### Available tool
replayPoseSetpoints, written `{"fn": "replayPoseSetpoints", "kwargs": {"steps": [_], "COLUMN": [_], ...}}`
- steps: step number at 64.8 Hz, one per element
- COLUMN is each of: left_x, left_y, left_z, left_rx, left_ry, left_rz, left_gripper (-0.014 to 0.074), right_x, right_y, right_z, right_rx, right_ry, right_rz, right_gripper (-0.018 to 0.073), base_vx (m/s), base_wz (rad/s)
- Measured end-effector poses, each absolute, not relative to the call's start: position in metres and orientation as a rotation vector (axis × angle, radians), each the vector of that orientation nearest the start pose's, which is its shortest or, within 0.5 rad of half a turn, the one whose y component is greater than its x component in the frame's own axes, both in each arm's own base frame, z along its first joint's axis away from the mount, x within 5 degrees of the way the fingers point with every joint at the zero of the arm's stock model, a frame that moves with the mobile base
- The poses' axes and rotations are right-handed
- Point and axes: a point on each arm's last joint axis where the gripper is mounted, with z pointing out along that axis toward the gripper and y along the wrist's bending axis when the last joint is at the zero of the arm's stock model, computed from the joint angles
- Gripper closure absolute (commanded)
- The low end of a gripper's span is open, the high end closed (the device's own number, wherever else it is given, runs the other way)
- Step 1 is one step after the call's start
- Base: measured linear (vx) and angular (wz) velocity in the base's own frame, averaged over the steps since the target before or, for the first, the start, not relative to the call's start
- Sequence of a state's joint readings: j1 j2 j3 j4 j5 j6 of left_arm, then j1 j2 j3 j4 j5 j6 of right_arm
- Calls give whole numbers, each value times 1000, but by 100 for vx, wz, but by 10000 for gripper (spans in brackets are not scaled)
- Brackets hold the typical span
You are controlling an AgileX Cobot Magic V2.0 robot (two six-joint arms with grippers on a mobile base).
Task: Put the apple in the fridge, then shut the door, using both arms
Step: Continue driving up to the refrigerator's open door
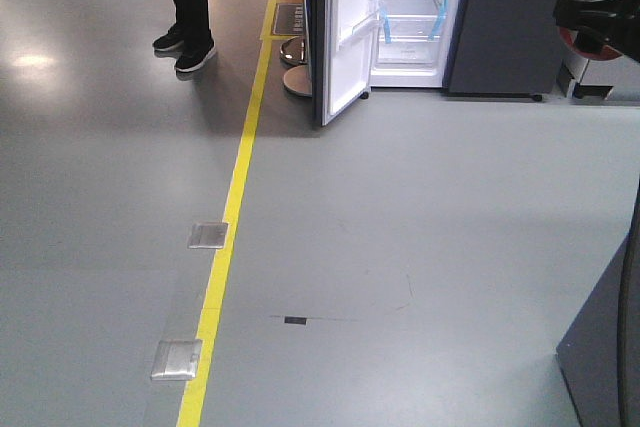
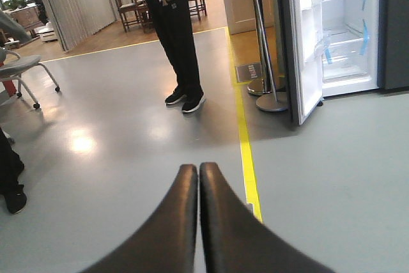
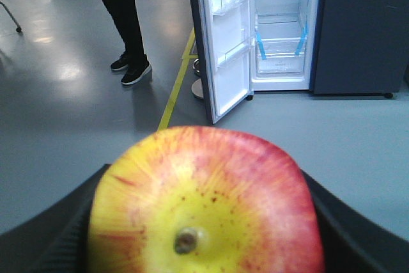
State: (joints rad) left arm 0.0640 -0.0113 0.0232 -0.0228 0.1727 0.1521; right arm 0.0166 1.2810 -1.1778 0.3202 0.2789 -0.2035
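Note:
The red and yellow apple [image 3: 204,202] fills the lower right wrist view, clamped between the black fingers [image 3: 64,234] of my right gripper [image 3: 204,222], its dimple facing the camera. From the front view that gripper [image 1: 600,12] shows at the top right with a bit of the apple [image 1: 575,39] beneath it. The fridge [image 1: 410,17] stands ahead across the floor, white inside, with clear shelves and blue tape. Its door [image 1: 345,32] is swung open toward me, bins on its inner side. My left gripper [image 2: 199,171] is shut and empty, hanging over bare floor.
A yellow floor line [image 1: 235,207] runs toward the fridge's left side. A person in black trousers [image 1: 183,7] stands left of it. Two stanchion bases [image 2: 271,97] sit beside the open door. A dark grey panel [image 1: 515,17] closes the fridge's right half. Metal floor plates [image 1: 208,235] lie near the line.

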Motion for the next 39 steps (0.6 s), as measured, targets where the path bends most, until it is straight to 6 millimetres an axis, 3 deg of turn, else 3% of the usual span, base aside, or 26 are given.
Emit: {"fn": "replayPoseSetpoints", "kwargs": {"steps": [39], "left_x": [56], "left_y": [3], "left_z": [190], "left_rx": [58], "left_ry": [1669], "left_rz": [143], "left_gripper": [602], "right_x": [294], "right_y": [13], "right_z": [397], "right_rx": [22], "right_ry": [1854], "right_rz": [165], "right_gripper": [407], "base_vx": [20], "base_wz": [0]}}
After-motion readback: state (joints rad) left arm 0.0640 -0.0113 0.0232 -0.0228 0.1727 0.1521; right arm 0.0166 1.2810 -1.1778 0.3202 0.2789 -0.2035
